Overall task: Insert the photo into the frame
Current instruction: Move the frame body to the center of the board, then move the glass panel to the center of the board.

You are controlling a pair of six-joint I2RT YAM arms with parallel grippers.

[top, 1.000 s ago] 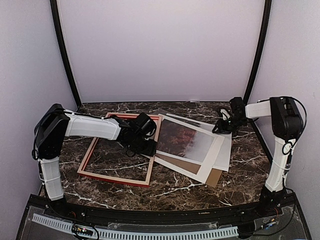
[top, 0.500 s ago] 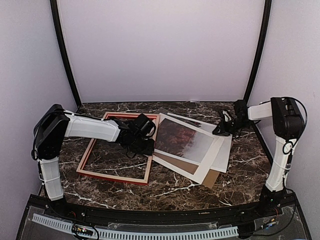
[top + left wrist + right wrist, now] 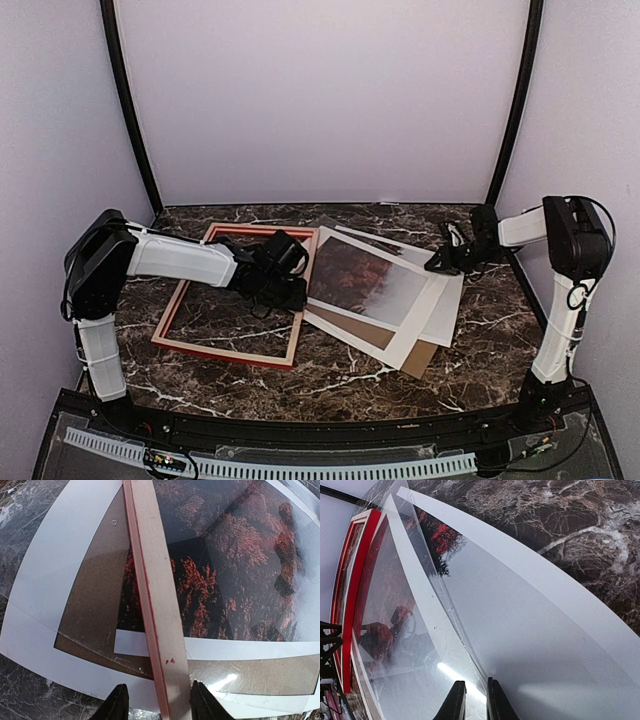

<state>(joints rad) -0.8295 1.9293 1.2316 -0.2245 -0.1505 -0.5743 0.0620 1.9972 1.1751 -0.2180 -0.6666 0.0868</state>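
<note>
- Left arm (image 3: 180,258) lies low, reaching right; left gripper (image 3: 157,702) is spread astride the frame (image 3: 225,352)'s right rail.
- Right arm (image 3: 520,228) reaches left; right gripper (image 3: 475,697) pinches the clear pane (image 3: 410,645)'s corner.
- Photo (image 3: 365,275) lies at centre, right of the frame.

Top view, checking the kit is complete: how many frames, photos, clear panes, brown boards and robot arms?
Frame: 1
Photo: 1
Clear pane: 1
Brown board: 1
Robot arms: 2 (left arm, right arm)
Total: 6
</note>
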